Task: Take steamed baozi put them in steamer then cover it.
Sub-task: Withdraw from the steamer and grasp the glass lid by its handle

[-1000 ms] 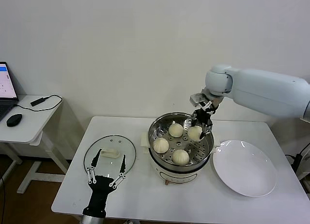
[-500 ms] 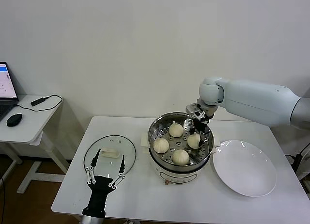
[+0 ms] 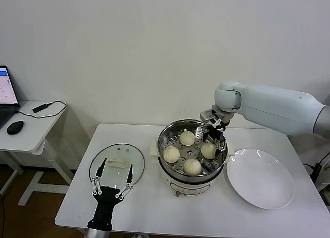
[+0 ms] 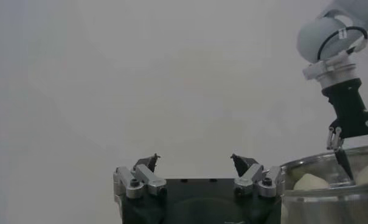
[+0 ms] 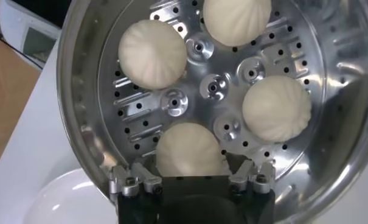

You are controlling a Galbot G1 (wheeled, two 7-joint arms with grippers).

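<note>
So your right pincer (image 3: 214,138) is sitting inside the steamer (image 3: 192,172), and its fingers are spread with nothing in them. The bun right under it rests on the tray and sits between the fingers in the wrist shot, not pinched. All four steamed baozi (image 5: 152,53) are on the perforated tray: one directly below the pincer, the other three fanned out just beyond it around the tray's middle, none touching. The white plate (image 3: 260,178), beside the steamer on your right arm's side, has nothing on it.

What's left, I'd say, is the glass lid (image 3: 116,163), well off to the left of that pincer, lying flat on the table. Your left pincer (image 3: 113,182) hovers over its near edge, jaws wide, holding nothing.

Handling-wise, my guess: the buns look soft and squishy, so if you nudge one, go gentle and grab across the dome's widest part. The lid is likely the tricky one. It's glass, so it's stiff, smooth, probably slippery and breakable. Go for the cream handle (image 3: 117,162) in its middle rather than the rim, and keep it level as you bring it over the steel wall.
</note>
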